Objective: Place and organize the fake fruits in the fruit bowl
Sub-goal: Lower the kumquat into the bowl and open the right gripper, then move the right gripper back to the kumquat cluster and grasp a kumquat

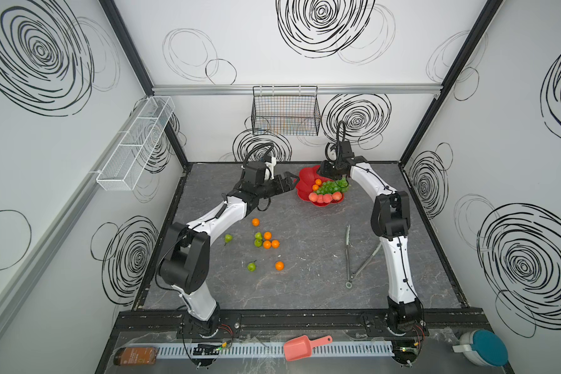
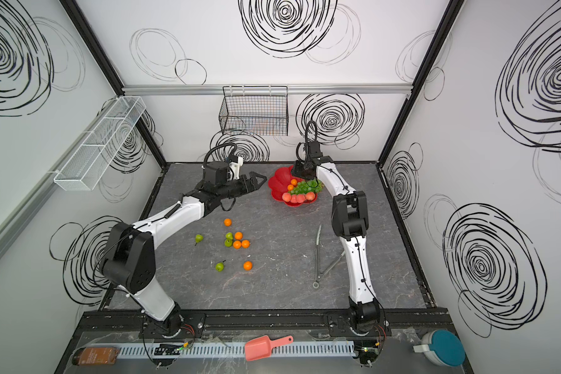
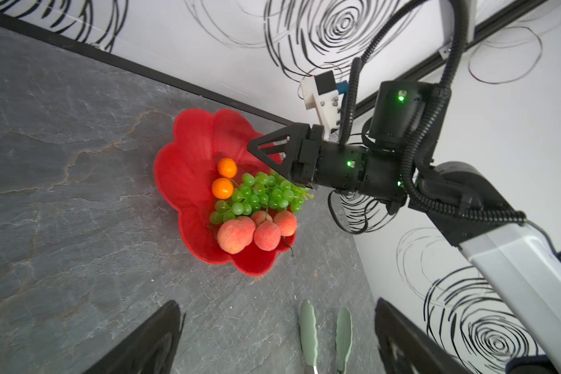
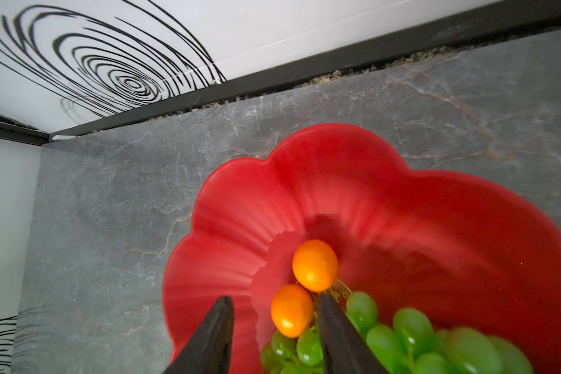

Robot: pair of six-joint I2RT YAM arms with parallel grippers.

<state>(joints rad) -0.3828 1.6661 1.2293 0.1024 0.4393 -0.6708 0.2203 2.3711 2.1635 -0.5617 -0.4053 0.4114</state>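
while it hangs over the fruit bowl (image 4: 402, 200), the right end effector (image 4: 274, 298) stands half apart, empty.

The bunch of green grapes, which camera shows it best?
The left wrist view: the grapes lie almost whole and sharp in the fruit bowl, between oranges and peaches. The right wrist view catches only part of the bunch, blurred and cut by the frame edge. In both top views it is small.

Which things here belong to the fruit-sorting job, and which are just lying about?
Job: red flower-shaped bowl; in it green grapes, peaches, two oranges; five loose oranges, four loose pears.
Lying about: green tongs, pink scoop, brown bottle, teal-lidded container, black wire basket, white mesh basket.
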